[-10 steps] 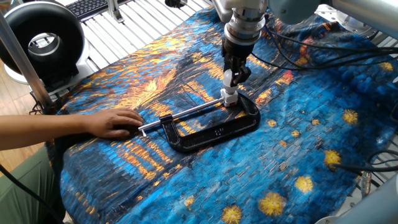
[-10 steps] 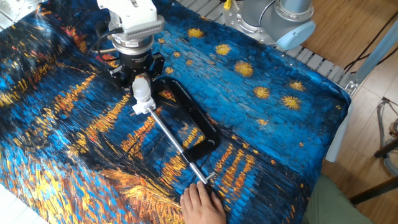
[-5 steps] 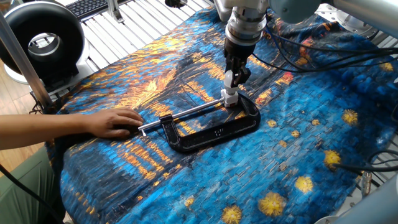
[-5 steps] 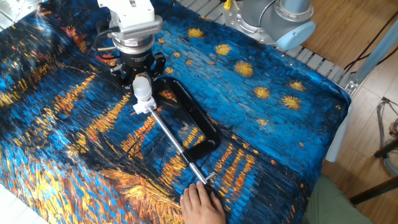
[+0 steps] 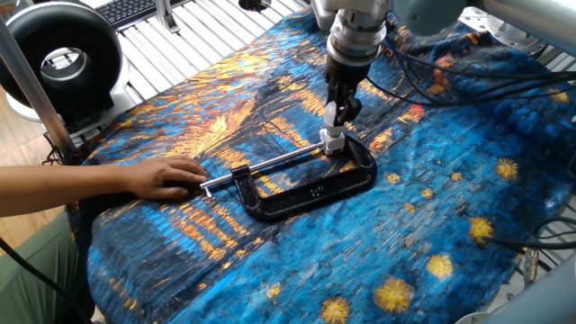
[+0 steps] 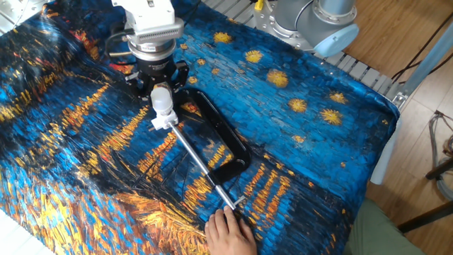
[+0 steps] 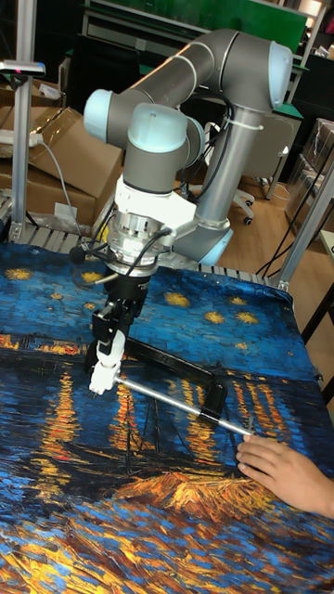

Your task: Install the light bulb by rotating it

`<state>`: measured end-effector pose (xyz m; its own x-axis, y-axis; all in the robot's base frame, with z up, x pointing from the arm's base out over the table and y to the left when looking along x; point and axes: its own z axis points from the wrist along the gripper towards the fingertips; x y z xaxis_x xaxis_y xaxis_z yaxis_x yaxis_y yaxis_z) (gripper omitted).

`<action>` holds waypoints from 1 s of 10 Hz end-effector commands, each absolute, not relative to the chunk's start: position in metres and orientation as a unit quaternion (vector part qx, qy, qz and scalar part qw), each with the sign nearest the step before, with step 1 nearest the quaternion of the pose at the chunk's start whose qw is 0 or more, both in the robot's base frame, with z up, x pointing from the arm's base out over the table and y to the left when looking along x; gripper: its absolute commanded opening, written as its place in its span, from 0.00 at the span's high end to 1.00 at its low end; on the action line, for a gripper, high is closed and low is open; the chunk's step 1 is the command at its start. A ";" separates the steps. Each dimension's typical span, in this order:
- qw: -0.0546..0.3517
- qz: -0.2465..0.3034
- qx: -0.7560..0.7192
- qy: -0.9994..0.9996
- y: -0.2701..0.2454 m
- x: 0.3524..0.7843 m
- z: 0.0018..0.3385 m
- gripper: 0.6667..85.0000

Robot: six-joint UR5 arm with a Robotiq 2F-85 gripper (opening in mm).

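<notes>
White light bulb sits clamped in the pincer, upright over the socket block gripped by the black C-clamp mid-desk; hardly anything shifts across the last second, suggesting slow turning, seating probably unfinished
</notes>
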<state>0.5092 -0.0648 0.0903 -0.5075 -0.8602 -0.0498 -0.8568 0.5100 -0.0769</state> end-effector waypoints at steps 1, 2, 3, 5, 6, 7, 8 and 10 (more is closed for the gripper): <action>0.045 -0.016 -0.472 0.880 -0.062 0.509 0.091 0.63; 0.043 -0.018 -0.460 0.887 -0.063 0.509 0.093 0.66; 0.042 -0.016 -0.444 0.895 -0.065 0.508 0.095 0.67; 0.045 -0.001 -0.415 0.909 -0.059 0.507 0.094 0.69; 0.048 0.008 -0.394 0.918 -0.054 0.509 0.091 0.71; 0.048 0.011 -0.379 0.924 -0.054 0.510 0.089 0.72; 0.049 0.020 -0.359 0.932 -0.050 0.510 0.087 0.72; 0.043 0.035 -0.327 0.943 -0.056 0.508 0.094 0.75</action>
